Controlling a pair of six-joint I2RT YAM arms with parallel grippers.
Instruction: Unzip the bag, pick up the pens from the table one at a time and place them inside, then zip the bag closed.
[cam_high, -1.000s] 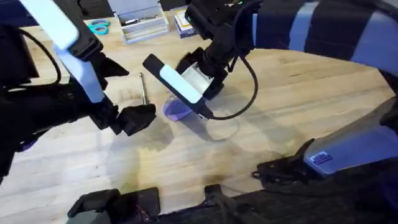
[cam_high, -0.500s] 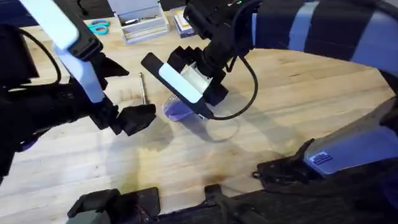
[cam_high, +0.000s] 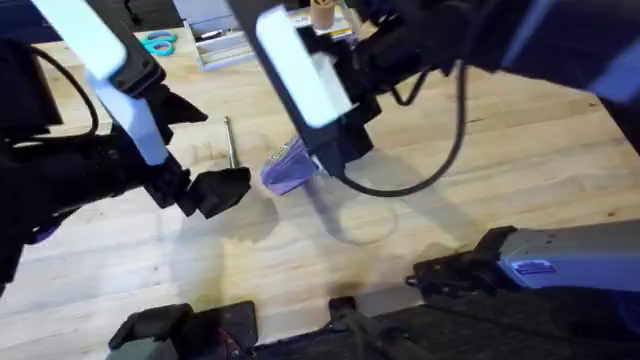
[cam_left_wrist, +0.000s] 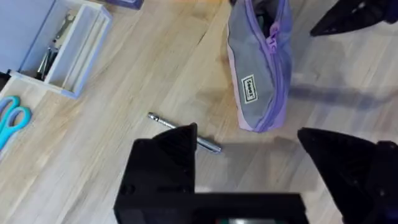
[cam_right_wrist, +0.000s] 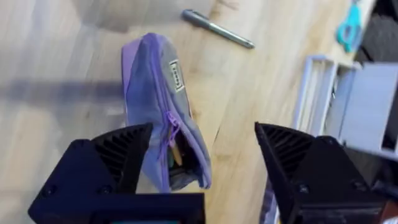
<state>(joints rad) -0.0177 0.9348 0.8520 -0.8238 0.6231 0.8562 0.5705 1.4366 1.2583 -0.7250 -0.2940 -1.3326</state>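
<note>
Left wrist view has the left tool (cam_left_wrist: 249, 162) spread wide and empty, hovering over the silvery pen (cam_left_wrist: 184, 132) lying flat on the counter (cam_left_wrist: 124, 74). That pen looks thin, rigid, smooth and light; it may roll, so pinch it across its middle. Beyond it lies the bag (cam_left_wrist: 260, 74), soft and floppy, partly unzipped, something tan showing inside. Right tool (cam_right_wrist: 199, 162) is also parted and empty above the bag's open end, the purple zipper pull (cam_right_wrist: 171, 119) being the natural hold there.

Even bright top light, soft shadows on the bench (cam_high: 500, 170); right arm (cam_high: 300, 70) under the overhead camera smears with motion blur, right wrist view's background soft.
</note>
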